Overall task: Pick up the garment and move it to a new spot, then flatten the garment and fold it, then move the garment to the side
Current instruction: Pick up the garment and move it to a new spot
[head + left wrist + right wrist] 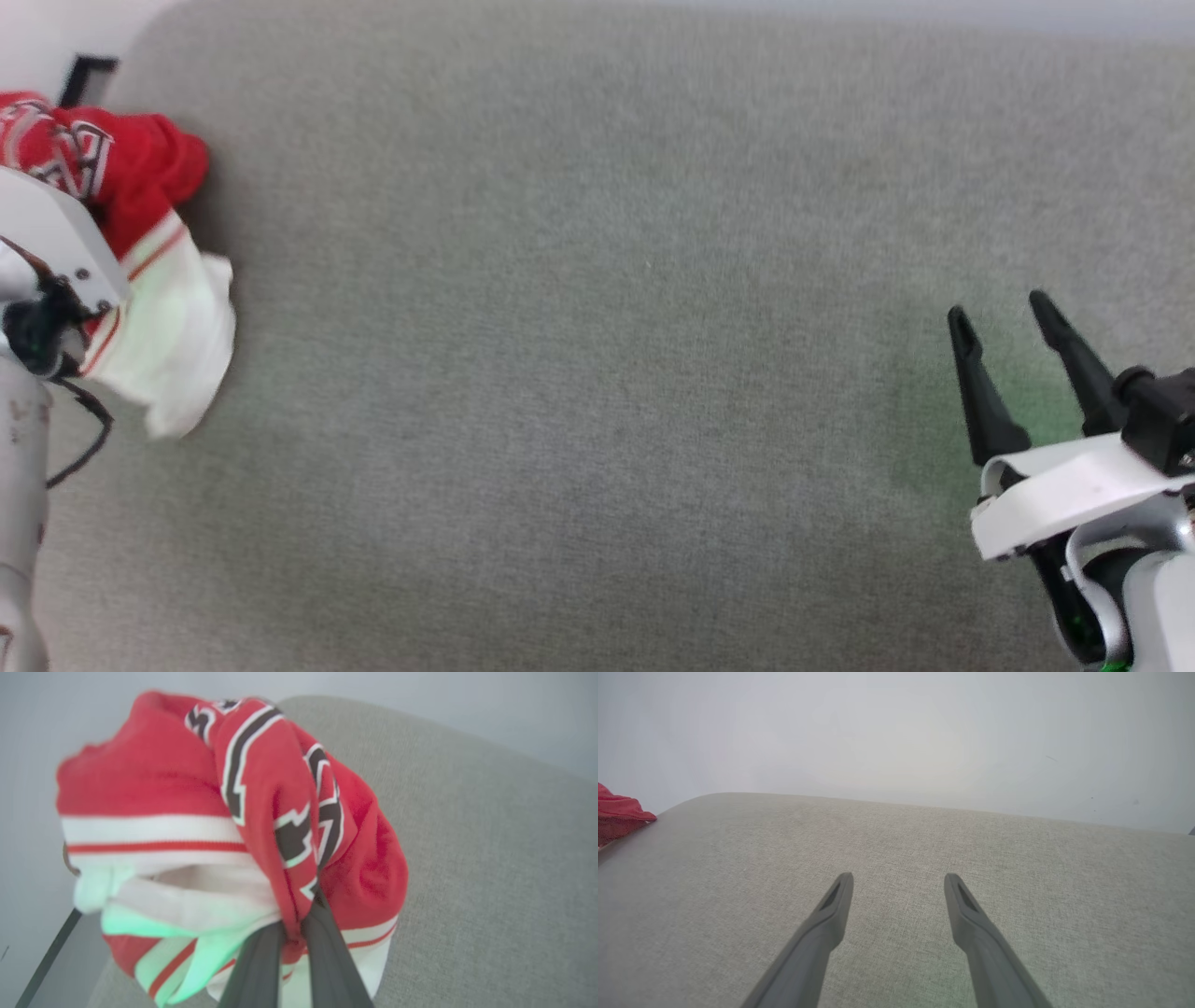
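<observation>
The garment (149, 243) is a bunched red jersey with white red-striped sleeves and black white-outlined lettering, at the far left edge of the grey surface in the head view. My left arm's pale wrist covers part of it there. In the left wrist view my left gripper (299, 914) is shut on a fold of the garment (187, 812), which bulges around the dark fingers (327, 961). My right gripper (1004, 322) stands open over bare grey fabric at the lower right, nothing between its fingers. The right wrist view shows the right gripper (899, 882) open and a red corner of the garment (619, 812) at far left.
A grey fabric surface (597, 373) with a rounded far left corner spans the head view. Beyond its far edge is pale wall or floor (896, 732). A dark bar (86, 79) lies off the surface by the far left corner.
</observation>
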Tool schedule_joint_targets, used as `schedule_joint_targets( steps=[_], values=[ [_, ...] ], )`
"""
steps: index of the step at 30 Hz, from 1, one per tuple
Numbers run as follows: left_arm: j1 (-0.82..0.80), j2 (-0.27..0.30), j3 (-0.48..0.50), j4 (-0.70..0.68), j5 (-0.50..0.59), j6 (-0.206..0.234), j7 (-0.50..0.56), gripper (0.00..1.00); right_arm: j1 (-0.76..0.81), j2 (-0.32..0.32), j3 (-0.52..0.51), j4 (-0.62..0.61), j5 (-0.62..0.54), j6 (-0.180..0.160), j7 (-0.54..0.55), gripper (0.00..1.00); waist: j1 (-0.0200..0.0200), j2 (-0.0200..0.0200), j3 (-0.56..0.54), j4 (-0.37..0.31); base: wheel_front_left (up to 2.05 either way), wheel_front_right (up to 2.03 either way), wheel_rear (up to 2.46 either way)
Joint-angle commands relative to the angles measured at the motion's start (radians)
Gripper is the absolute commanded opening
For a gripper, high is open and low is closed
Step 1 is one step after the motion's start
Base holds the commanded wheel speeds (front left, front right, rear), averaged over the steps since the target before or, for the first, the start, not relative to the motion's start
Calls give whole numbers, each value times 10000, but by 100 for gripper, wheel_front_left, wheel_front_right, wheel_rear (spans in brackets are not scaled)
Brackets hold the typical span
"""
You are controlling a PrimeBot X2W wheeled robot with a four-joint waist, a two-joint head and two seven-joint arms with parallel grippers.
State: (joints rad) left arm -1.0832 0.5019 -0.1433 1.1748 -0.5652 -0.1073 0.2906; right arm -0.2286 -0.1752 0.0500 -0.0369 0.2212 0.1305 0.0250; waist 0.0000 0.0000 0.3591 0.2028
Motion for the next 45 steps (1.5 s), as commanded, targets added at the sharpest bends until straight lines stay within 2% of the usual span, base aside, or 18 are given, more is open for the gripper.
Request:
schedule_joint_targets(
  steps=[1, 7, 13, 21, 30, 35, 45],
  values=[
    [-109, 117, -69, -118, 63, -73, -153, 0, 216, 95, 54, 119, 80, 4, -106, 100, 0, 0, -996, 204, 0, 0, 0],
    [-378, 433, -610, -796, 414, -184, -412, 0, 639, 331, 129, 610, 241, 4, -416, 100, 0, 0, -2161, 292, 0, 0, 0],
    [-699, 733, -1151, -1805, 571, -234, -179, 0, 950, 537, 157, 931, 394, 4, -642, 100, 0, 0, -3037, 280, 0, 0, 0],
    [-752, 1027, -1797, -3776, 75, -249, 913, 0, 1260, 724, 46, 1130, 446, 4, -858, 100, 0, 0, -3696, 66, 0, 0, 0],
    [-243, 1086, -1769, -5873, -860, -249, 2371, 0, 1284, 711, -401, 1128, 297, 4, -969, 100, 0, 0, -3796, -485, 0, 0, 0],
    [284, 988, -1730, -7518, -1304, 150, 3234, 0, 1289, 608, -823, 1059, 121, 4, -988, 100, 0, 0, -3621, -1043, 0, 0, 0],
    [1492, 360, -2077, -11064, -2000, 1216, 4697, 0, 1155, 535, -1933, 1134, -257, 4, -1133, 100, 0, 0, -3019, -2348, 0, 0, 0]
  ],
)
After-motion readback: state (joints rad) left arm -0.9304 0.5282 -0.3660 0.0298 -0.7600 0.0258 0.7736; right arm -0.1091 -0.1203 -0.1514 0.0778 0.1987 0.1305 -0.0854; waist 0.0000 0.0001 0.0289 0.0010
